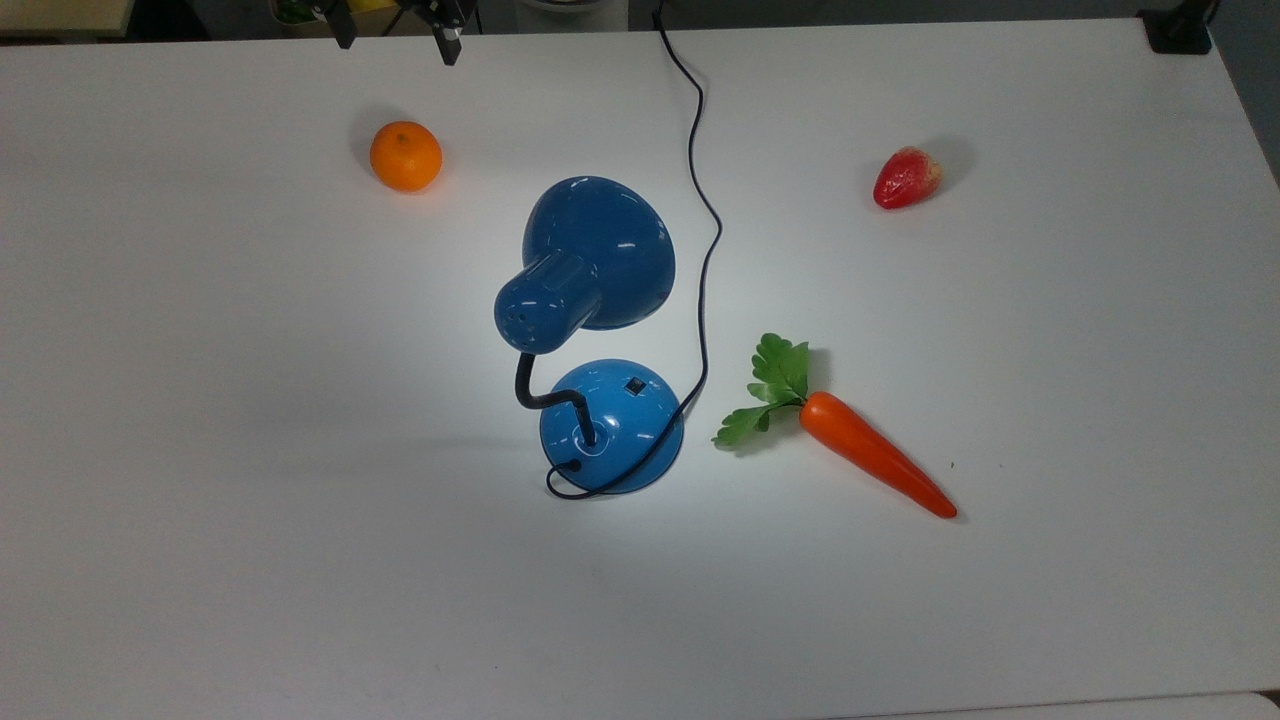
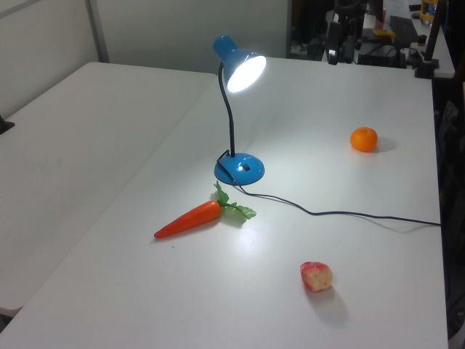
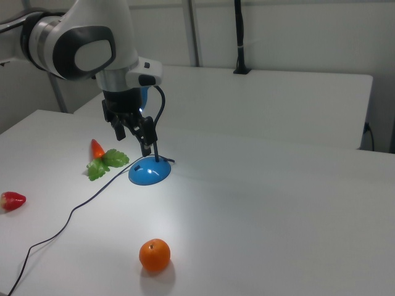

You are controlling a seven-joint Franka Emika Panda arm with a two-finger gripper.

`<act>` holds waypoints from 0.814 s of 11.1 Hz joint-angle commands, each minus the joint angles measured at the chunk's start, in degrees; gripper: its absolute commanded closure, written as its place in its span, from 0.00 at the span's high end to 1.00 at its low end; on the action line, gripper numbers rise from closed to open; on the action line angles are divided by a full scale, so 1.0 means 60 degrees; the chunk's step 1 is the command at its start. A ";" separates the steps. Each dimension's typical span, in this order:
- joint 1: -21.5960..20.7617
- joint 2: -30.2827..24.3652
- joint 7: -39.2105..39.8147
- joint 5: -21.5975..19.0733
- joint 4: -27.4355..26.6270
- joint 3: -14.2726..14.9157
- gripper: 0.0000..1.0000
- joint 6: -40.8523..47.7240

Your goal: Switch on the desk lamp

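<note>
**Lamp lit, gripper high at the table's far edge**

The desk lamp (image 1: 590, 330) was seen standing mid-table, its shade glowing in the left view, so the task was judged done. The gripper (image 1: 392, 22) was found released, fingers spread, well apart from the lamp and well above the orange (image 1: 405, 156). A second press on the switch (image 1: 633, 384) could put the light out; the cord (image 1: 700, 250) could be snagged by a low sweep.

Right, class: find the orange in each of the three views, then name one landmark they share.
Top view: orange upper left, left of the lamp shade.
Left view: orange at right, right of the lamp.
Right view: orange at bottom, nearest the camera.
Shared landmark: the desk lamp's blue base.
</note>
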State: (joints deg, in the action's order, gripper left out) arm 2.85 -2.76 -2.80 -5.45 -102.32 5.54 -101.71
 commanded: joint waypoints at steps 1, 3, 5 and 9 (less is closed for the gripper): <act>0.0198 0.0006 0.0173 0.0103 0.0252 0.0014 1.00 0.0442; 0.0214 0.0006 0.0174 0.0089 0.0295 0.0014 1.00 0.0442; 0.0185 0.0021 0.0144 0.0089 0.0296 0.0014 1.00 0.0457; 0.0229 0.0021 0.0174 0.0089 0.0311 0.0014 1.00 0.0574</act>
State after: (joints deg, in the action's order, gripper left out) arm 4.23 -2.77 -2.70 -5.45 -101.81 5.54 -100.62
